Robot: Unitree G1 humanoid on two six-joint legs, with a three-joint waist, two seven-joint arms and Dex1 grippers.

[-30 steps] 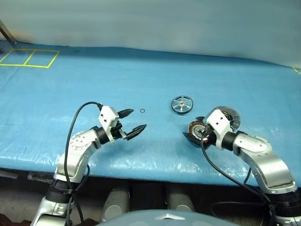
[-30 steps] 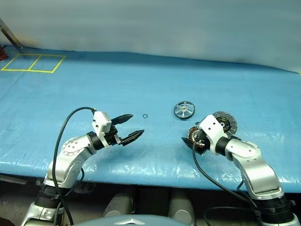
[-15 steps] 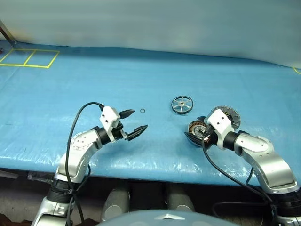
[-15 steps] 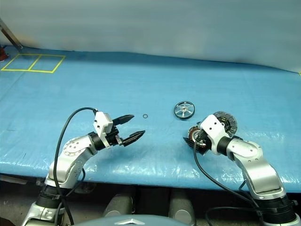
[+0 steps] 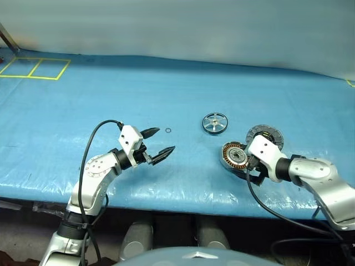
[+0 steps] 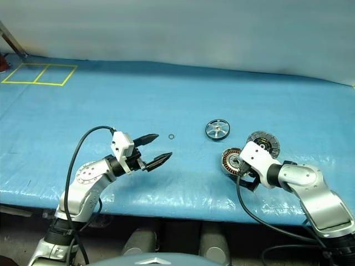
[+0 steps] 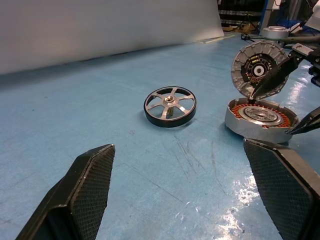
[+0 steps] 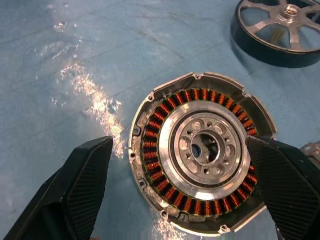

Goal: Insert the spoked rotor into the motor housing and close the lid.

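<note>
The right end effector [image 6: 248, 178] hangs wide and empty directly over the motor housing [image 8: 200, 150]; the lid [image 5: 265, 135] leans just behind the housing, and the spoked rotor [image 5: 214, 123] lies a little farther off on the blue surface [image 5: 166, 88]. If it closes here, a finger could likely shove the housing or tip the lid. One rotor, one housing, one lid and one tiny ring [image 5: 168, 131] just beyond the left end effector [image 5: 160, 143], also wide and empty.

blue tarp-covered table [image 5: 166, 94], pale wall [image 5: 177, 25]
</note>
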